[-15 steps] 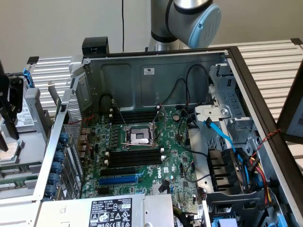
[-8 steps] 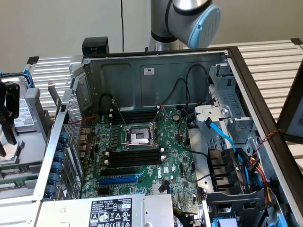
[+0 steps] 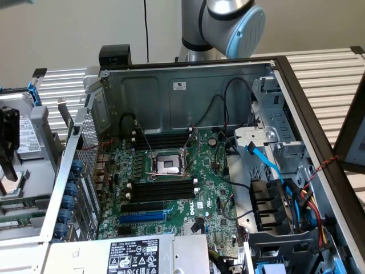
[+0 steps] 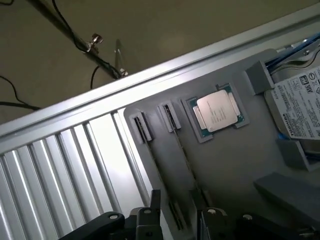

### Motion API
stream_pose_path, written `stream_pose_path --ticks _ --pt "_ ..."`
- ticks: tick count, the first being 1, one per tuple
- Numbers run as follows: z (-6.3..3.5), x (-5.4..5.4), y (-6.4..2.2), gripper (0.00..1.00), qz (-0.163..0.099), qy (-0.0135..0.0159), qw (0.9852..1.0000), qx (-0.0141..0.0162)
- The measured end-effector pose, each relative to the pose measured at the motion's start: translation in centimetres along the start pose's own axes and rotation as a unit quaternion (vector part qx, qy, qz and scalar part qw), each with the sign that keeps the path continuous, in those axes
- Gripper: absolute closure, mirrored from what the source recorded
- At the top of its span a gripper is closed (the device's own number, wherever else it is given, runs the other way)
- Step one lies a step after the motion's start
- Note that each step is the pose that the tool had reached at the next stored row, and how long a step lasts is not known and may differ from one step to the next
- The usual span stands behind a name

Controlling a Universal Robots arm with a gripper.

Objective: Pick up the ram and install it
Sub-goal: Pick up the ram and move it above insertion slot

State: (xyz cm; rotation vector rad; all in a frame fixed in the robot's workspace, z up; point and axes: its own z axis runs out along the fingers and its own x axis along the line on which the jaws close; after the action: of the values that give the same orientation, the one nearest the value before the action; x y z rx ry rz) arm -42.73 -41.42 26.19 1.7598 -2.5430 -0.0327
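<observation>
Ram (image 4: 159,172): thin stick standing on edge in a slot of the grey tray (image 4: 235,165), seen edge-on in the wrist view, so the label and chips cannot be made out. A second like stick (image 4: 186,160) stands just beside it, parallel, in its own slot.

Claw (image 4: 177,225): over the near end of these sticks, fingers (image 4: 146,220) spread wide, one to either side. Nothing is gripped. I cannot tell whether they touch the ram.

Same tray: a processor (image 4: 218,111) in a square recess to the right of the far ends of the sticks, and a hard drive (image 4: 300,105) in the next bay beyond it. The tray lies on the slatted metal surface (image 4: 60,165).

Exterior view: open case (image 3: 188,91) at centre, with the motherboard (image 3: 211,188) lying flat inside. The black memory slots (image 3: 162,190), just below the socket (image 3: 169,165), hold no stick. Blue slot (image 3: 142,217) lower in the frame. Arm (image 3: 236,20) at top centre, behind the case. The tray sits at the exterior view's left edge, outside the case and well apart from the slots.
</observation>
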Motion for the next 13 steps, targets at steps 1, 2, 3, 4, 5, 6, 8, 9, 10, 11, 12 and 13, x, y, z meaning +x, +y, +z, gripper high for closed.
stream_pose_path --ticks 1,2,3,4,5,6,8,9,10,11,12,13 --pt "0.17 0.0 0.02 0.64 -0.007 -0.0003 1.0 0.0012" --pt "0.34 0.0 0.03 0.64 -0.014 -0.0005 0.9999 0.0023" --pt "0.51 0.0 0.04 0.64 -0.021 -0.0007 0.9998 0.0035" --pt "0.68 0.0 0.05 0.64 -0.028 -0.0009 0.9996 0.0045" --pt "0.85 0.0 0.07 0.64 -0.035 -0.001 0.9994 0.0055" --pt "1.02 0.0 0.08 0.64 -0.043 -0.0011 0.9991 0.0065" --pt "1.38 0.0 0.1 0.64 -0.059 -0.0012 0.9982 0.0083" --pt "1.55 0.0 0.1 0.64 -0.068 -0.0011 0.9976 0.009" --pt "1.72 0.0 0.1 0.64 -0.077 -0.0008 0.997 0.0095" --pt "1.9 0.0 0.1 0.64 -0.086 -0.0006 0.9962 0.0101" --pt "2.07 0.0 0.09 0.64 -0.095 -0.0003 0.9954 0.0106" --pt "2.25 0.0 0.09 0.64 -0.105 0.0 0.9945 0.0109"
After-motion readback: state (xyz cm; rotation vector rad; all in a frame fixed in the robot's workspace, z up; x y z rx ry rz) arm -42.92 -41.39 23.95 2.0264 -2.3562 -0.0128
